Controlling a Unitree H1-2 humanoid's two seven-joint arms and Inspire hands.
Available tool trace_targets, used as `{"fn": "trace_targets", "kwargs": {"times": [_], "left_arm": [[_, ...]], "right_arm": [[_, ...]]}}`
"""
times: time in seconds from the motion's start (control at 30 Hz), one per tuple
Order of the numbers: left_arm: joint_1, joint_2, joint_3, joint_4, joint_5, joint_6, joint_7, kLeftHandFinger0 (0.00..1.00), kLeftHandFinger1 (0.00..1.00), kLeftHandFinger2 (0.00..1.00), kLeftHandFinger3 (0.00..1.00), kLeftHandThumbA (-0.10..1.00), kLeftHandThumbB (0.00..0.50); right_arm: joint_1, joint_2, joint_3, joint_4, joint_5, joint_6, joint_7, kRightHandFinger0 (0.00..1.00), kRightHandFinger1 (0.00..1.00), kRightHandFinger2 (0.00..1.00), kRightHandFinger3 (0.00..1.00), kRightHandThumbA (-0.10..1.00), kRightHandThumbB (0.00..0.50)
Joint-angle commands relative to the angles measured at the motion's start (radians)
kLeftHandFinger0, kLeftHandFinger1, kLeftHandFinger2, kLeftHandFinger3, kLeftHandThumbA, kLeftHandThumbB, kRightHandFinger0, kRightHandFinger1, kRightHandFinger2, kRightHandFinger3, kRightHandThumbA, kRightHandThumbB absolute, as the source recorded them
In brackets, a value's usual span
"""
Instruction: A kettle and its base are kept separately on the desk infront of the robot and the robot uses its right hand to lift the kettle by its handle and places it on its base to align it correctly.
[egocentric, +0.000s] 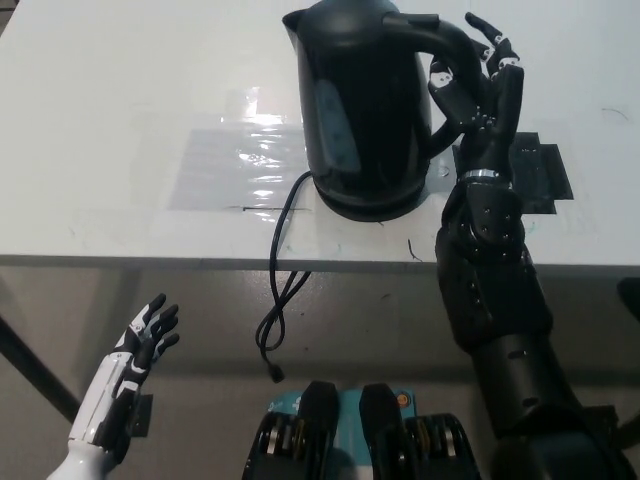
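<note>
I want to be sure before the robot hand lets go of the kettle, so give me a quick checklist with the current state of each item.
1. Kettle sits over its base: ok.
2. Kettle upright, not tilted: ok.
3. Fully seated and aligned on the base: cannot tell, the kettle hides the join.
4. Right robot hand at the handle; fingers partly spread, firm hold: cannot tell.
5. Power cord hangs over the desk edge, away from the hand: ok.
6. Left robot hand rests below the desk, open: ok.

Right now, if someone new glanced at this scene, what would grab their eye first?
The tall black kettle stands out most, upright on its base near the white desk's front edge. The black right hand is at the kettle's handle on its right side, fingers spread. A black cord dangles off the desk edge, and the white left hand rests open, low at the left.
</note>
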Motion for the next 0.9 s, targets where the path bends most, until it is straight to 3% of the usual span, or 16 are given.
{"fn": "trace_targets", "kwargs": {"times": [0.0,0.07,0.33,0.5,0.63,0.7,0.83,0.87], "left_arm": [[-0.016,0.015,0.007,-0.018,-0.010,-0.028,-0.015,1.00,1.00,1.00,1.00,0.91,0.158],[-0.018,0.016,0.007,-0.015,-0.007,-0.030,-0.015,1.00,1.00,1.00,1.00,0.92,0.163],[-0.024,0.018,0.008,-0.018,-0.006,-0.032,-0.015,1.00,1.00,1.00,1.00,0.93,0.162],[-0.032,0.019,0.008,-0.010,-0.013,-0.035,-0.020,1.00,1.00,1.00,1.00,0.91,0.151],[-0.028,0.021,0.008,-0.023,-0.007,-0.020,-0.016,1.00,1.00,1.00,1.00,0.93,0.177],[-0.029,0.022,0.007,-0.022,0.002,-0.026,-0.015,1.00,1.00,1.00,1.00,0.95,0.178],[-0.029,0.021,0.009,-0.023,-0.012,-0.023,-0.017,1.00,1.00,1.00,1.00,0.93,0.179],[-0.032,0.022,0.009,-0.018,-0.013,-0.029,-0.019,1.00,1.00,1.00,1.00,0.93,0.170]], "right_arm": [[-0.092,-0.012,0.001,-0.021,0.001,-0.130,-0.006,0.00,0.17,0.58,0.72,-0.10,0.061],[-0.090,-0.014,0.001,-0.018,0.005,-0.135,-0.003,0.00,0.13,0.51,0.67,-0.10,0.059],[-0.080,-0.015,-0.004,-0.025,0.012,-0.117,0.000,0.00,0.06,0.44,0.58,-0.10,0.081],[-0.074,-0.018,-0.007,-0.020,0.019,-0.121,0.006,0.00,0.06,0.44,0.58,-0.10,0.074],[-0.065,-0.008,-0.019,-0.012,0.049,-0.130,0.023,0.00,0.07,0.45,0.59,-0.10,0.083],[-0.059,-0.004,-0.020,-0.006,0.050,-0.134,0.020,0.00,0.10,0.50,0.62,-0.10,0.094],[-0.051,0.006,-0.019,0.014,0.055,-0.147,0.016,0.00,0.09,0.50,0.59,-0.10,0.089],[-0.048,0.009,-0.017,0.018,0.047,-0.146,0.006,0.05,0.07,0.48,0.56,-0.10,0.086]]}}
